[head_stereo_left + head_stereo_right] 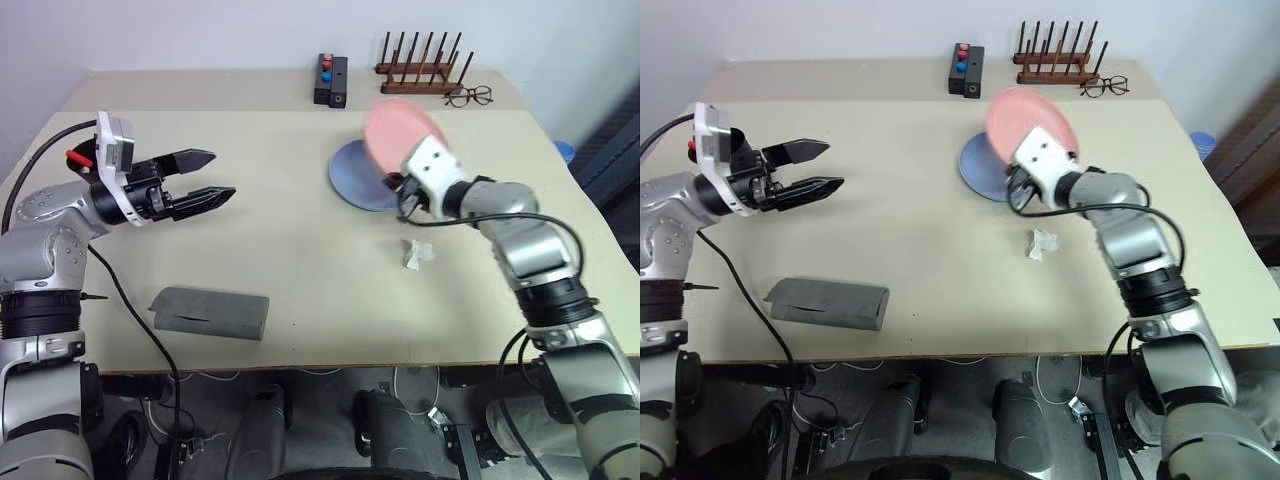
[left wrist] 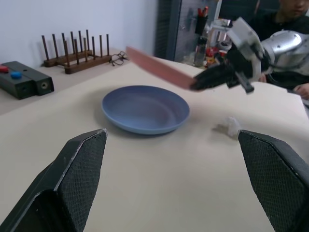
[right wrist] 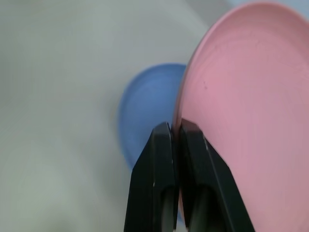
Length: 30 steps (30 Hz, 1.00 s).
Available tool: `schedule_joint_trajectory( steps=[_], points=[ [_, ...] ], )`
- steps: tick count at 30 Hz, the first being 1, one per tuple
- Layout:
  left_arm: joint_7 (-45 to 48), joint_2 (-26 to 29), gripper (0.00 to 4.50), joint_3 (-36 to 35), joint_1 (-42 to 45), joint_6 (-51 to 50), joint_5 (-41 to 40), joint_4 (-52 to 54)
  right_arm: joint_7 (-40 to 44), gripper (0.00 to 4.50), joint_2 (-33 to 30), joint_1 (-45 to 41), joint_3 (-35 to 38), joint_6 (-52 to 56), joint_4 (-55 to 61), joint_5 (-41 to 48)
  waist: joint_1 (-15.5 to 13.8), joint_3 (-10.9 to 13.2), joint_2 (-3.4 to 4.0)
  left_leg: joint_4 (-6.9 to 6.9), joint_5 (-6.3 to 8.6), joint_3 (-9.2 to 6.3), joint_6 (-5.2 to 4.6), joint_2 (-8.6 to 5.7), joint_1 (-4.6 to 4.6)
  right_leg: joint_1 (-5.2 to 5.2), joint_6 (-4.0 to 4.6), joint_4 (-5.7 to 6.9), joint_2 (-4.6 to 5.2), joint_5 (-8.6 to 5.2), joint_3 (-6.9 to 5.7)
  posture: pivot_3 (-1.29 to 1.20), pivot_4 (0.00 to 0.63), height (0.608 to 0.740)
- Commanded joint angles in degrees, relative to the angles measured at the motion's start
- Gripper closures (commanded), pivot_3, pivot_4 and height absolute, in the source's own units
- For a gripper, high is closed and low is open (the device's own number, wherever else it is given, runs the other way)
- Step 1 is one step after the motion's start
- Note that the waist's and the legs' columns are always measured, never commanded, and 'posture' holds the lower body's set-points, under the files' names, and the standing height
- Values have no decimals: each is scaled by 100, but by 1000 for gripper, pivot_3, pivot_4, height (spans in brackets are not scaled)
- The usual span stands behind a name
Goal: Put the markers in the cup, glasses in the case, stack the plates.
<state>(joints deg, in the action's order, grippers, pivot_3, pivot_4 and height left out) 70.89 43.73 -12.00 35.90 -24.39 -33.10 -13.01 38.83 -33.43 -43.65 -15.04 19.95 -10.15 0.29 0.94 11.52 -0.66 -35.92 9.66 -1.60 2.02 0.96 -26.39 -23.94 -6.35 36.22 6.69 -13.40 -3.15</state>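
Note:
My right gripper is shut on the rim of the pink plate, holding it tilted in the air over the right side of the light blue plate. The blue plate lies flat on the table. The grey case lies closed near the table's front left edge. My left gripper hovers open and level over the left of the table, pointing toward the plates, with nothing between its fingers. The markers and the cup are out of view.
A crumpled white scrap lies just in front of the plates. At the back stand a black box with red and blue buttons and a wooden rack, with wire-framed clear eyeglasses beside it. A person sits beyond the table's right side.

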Motion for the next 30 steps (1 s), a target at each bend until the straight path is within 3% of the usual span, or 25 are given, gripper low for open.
schedule_joint_trajectory(
  steps=[1,5,6,9,15,18,22,27,30],
  points=[
    [-80,134,0,-192,-71,-35,-78,292,132,4462,148,-231,-111,-445,-339,-242,-19,0,0,0,-1,-1,1,0,-1,-1,0,0,0,0,-1,0,150,740],
    [-126,164,0,-205,-180,-93,-104,448,416,4462,293,-291,-234,-607,-680,-309,-16,1,1,-1,-1,0,1,-1,-3,0,0,0,0,0,0,0,150,740],
    [-125,173,0,-185,-215,-71,-81,487,377,4192,336,-318,-256,-695,-779,-390,-12,1,1,-1,-1,-1,2,-1,-1,0,0,0,0,0,0,0,150,740],
    [-151,165,0,-179,-238,-116,-93,558,327,3137,457,-397,-178,-779,-978,-468,-4,1,1,2,-1,-1,2,0,2,0,0,2,-1,0,0,0,150,740],
    [-103,156,0,-134,-113,-123,-64,461,194,24,498,-476,71,-788,-1019,-473,-14,1,2,3,-2,0,3,0,1,0,0,2,-1,0,0,0,150,740],
    [-55,159,0,-111,-76,-155,-82,447,389,24,432,-357,323,-549,-685,-190,-15,1,1,3,-2,-1,3,0,1,0,0,2,-1,0,0,0,150,740],
    [284,304,0,2,-246,-324,-144,603,936,24,271,-40,911,552,203,702,-15,1,2,6,-2,-1,3,0,2,0,-1,2,-1,1,0,0,150,740],
    [547,422,0,-63,-492,-991,-604,951,1251,24,-348,412,1700,3028,1497,1945,-44,1,2,7,-2,-2,3,1,2,1,0,2,-1,0,0,0,150,740],
    [573,392,0,7,-517,-955,-544,949,1388,24,-895,831,1527,3624,2052,2082,-36,1,2,5,-1,-2,4,1,3,1,10,1,0,-5,0,0,150,740]
  ],
)
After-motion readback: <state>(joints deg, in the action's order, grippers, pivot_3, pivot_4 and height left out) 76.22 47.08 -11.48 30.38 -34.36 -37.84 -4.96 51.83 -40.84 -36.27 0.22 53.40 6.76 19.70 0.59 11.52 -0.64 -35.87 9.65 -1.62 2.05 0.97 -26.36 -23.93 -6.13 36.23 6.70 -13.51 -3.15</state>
